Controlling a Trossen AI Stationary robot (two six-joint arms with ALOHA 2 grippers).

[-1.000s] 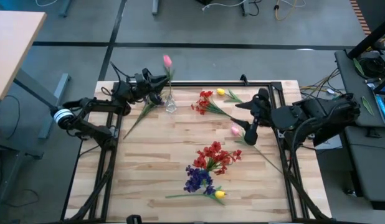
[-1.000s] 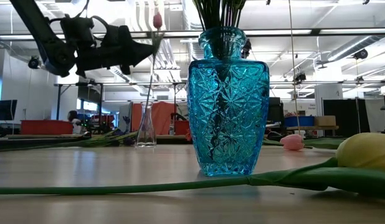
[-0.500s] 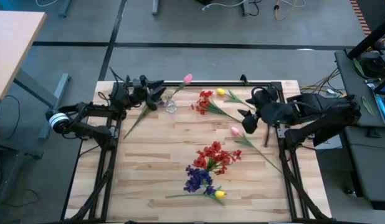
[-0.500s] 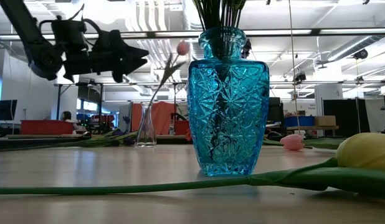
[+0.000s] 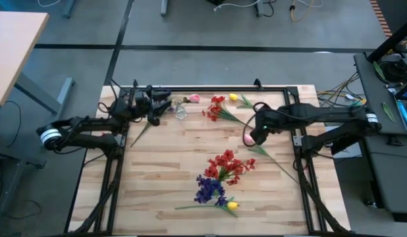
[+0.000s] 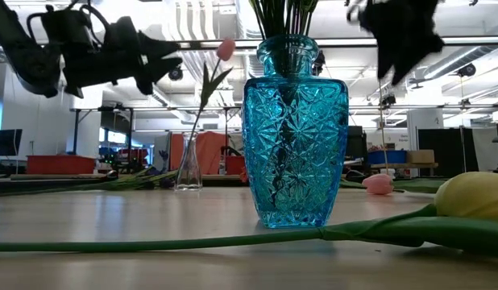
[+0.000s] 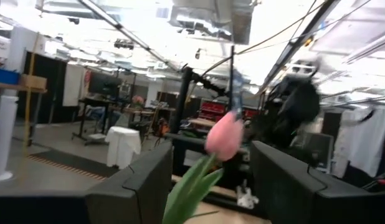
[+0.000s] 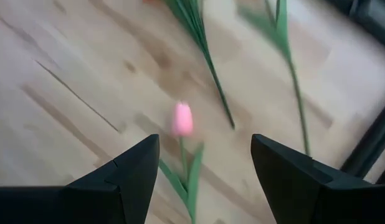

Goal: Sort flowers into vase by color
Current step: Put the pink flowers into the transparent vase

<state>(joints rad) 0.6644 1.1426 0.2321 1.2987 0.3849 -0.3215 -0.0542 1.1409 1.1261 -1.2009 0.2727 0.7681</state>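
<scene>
A small clear vase [image 5: 180, 110] stands at the far left of the table. A pink tulip [image 5: 194, 98] rests in it by its stem and leans against the rim, head up [image 6: 226, 50]. My left gripper [image 5: 165, 105] is open just left of that vase, and the tulip [image 7: 223, 134] shows beyond its fingers. My right gripper [image 5: 256, 131] is open and points down over a second pink tulip [image 8: 182, 119], which lies flat on the table. A blue glass vase [image 6: 296, 133] holds several green stems.
A red cluster [image 5: 217, 108] and a yellow tulip [image 5: 234, 97] lie at the far middle. Red [image 5: 230, 164] and purple [image 5: 209, 191] clusters show at the near middle. Another yellow tulip [image 5: 232, 205] lies in front of them, its stem pointing left. A black frame rail [image 5: 296, 141] borders the right side.
My left gripper has opened, let go of the pink tulip and moved a little toward the table's near side. The tulip stays in the clear vase but now leans to the right. My right gripper has dropped toward the lying pink tulip and tipped to point down.
</scene>
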